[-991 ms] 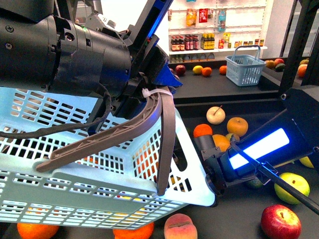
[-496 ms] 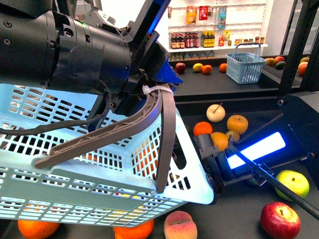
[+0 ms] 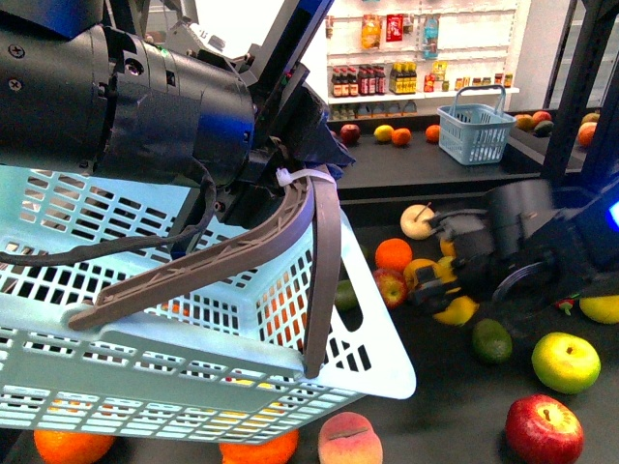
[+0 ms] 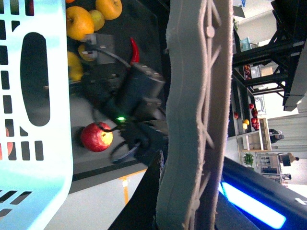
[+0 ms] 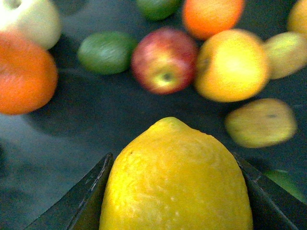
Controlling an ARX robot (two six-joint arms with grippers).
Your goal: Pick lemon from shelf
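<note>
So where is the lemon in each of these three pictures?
Front view: the lemon sits right of centre, at the tip of the right arm.
Left wrist view: cannot tell; only yellow bits show behind the right arm.
Right wrist view: the lemon is bottom centre, between the fingers.
Shared landmark: the red apple nearby, in front and right wrist views.

Pale blue slotted plastic basket (image 3: pixel 145 329) hogging foreground; round red apple (image 3: pixel 545 430), dark green avocado (image 3: pixel 492 340), fuzzy pink peach (image 3: pixel 350 440) loose nearby.
</note>
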